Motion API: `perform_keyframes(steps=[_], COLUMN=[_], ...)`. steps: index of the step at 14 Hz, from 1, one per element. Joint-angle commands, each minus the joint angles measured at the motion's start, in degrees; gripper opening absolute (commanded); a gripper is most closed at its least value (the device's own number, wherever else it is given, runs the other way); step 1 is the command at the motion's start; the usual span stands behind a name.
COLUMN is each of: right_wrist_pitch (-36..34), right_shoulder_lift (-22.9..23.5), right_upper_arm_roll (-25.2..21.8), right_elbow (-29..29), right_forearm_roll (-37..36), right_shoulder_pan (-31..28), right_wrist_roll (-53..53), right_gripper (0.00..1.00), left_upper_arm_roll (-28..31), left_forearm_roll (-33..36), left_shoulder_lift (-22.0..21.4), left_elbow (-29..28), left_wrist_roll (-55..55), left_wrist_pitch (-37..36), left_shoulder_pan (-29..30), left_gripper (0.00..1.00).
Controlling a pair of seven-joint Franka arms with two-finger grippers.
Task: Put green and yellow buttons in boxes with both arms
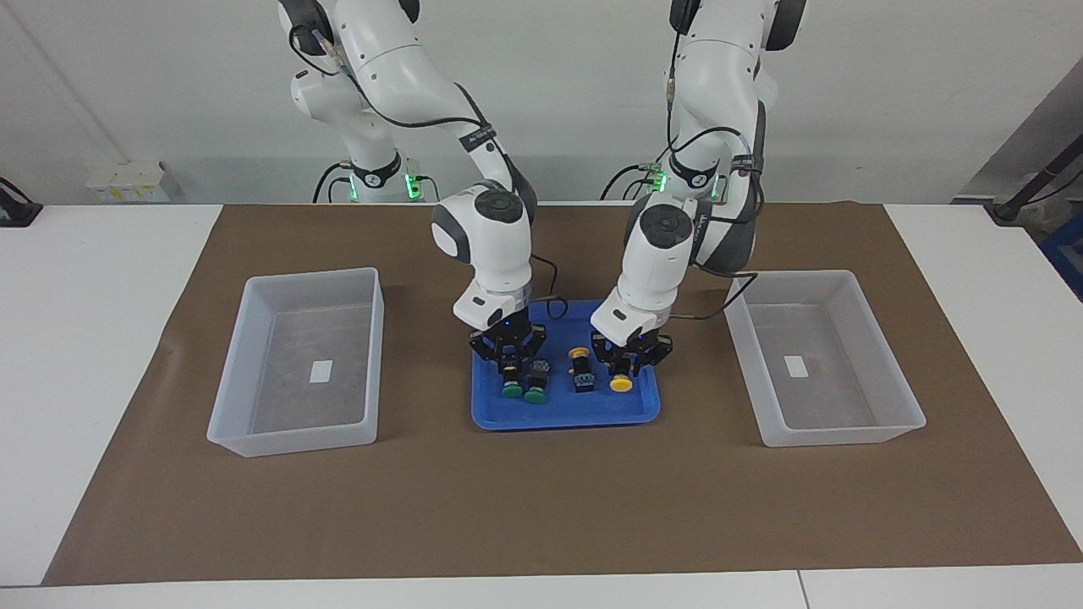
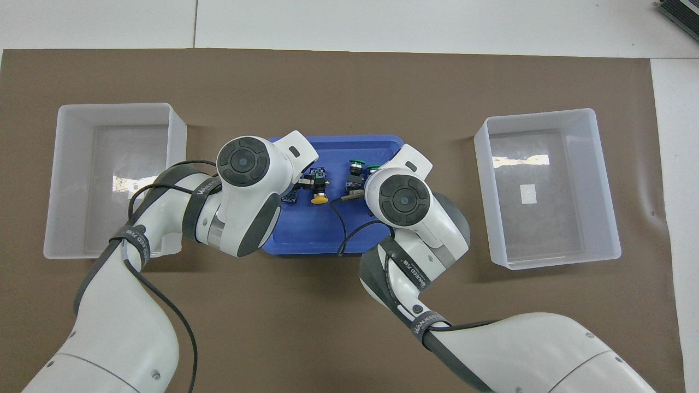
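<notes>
Four buttons lie in a shallow blue tray [image 1: 565,414] at mid-table. Two green buttons [image 1: 511,390] [image 1: 536,394] lie side by side toward the right arm's end. My right gripper [image 1: 509,365] is low in the tray, right at the body of the first green button. One yellow button [image 1: 622,383] lies under my left gripper [image 1: 627,365], which is down at its body. The other yellow button [image 1: 579,354] lies between the two grippers. Two translucent boxes [image 1: 227,397] [image 1: 898,397] stand at either end, each holding only a white label. In the overhead view the hands hide both grippers.
A brown mat [image 1: 541,507] covers the table's middle. In the overhead view the blue tray [image 2: 306,240], both green caps [image 2: 356,162] and one yellow cap [image 2: 319,200] show between the arms. The boxes [image 2: 52,191] [image 2: 607,180] stand well apart from the tray.
</notes>
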Motion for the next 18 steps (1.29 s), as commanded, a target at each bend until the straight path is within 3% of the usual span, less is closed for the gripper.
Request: perform_keyframes(steps=[1, 6, 10, 15, 18], right_wrist_pitch=[1.19, -0.65, -8.03, -8.83, -9.26], right_shoulder_lift=[-1.54, -8.39, -14.54, -15.25, -15.26], right_upper_arm_roll=[0.15, 0.24, 0.15, 0.15, 0.15], right_elbow=[-0.52, -0.69, -1.04, -1.83, -2.10], right_forearm_roll=[-1.70, -1.44, -1.35, -1.44, -1.35], right_shoulder_pan=[-0.92, -5.31, -7.68, -11.90, -15.32], right_wrist_roll=[2.12, 1.77, 1.51, -0.42, -9.36], right_gripper=[0.00, 0.00, 0.00, 0.00, 0.00], left_upper_arm_roll=[-0.01, -0.10, -0.10, 0.42, 0.69], left_forearm_roll=[-2.16, -2.16, -3.57, -3.04, -1.03], left_shoulder_lift=[-0.68, -1.03, -1.03, -1.03, -1.03], left_elbow=[3.05, 10.51, 16.23, 16.86, 16.60], left_wrist_roll=[0.89, 3.60, 11.94, 22.32, 26.10], left_wrist_pitch=[-4.05, -14.23, -22.59, -23.13, -21.47], left_shoulder_pan=[2.19, 7.28, 14.31, 21.70, 23.29], left_gripper=[0.00, 0.00, 0.00, 0.00, 0.00])
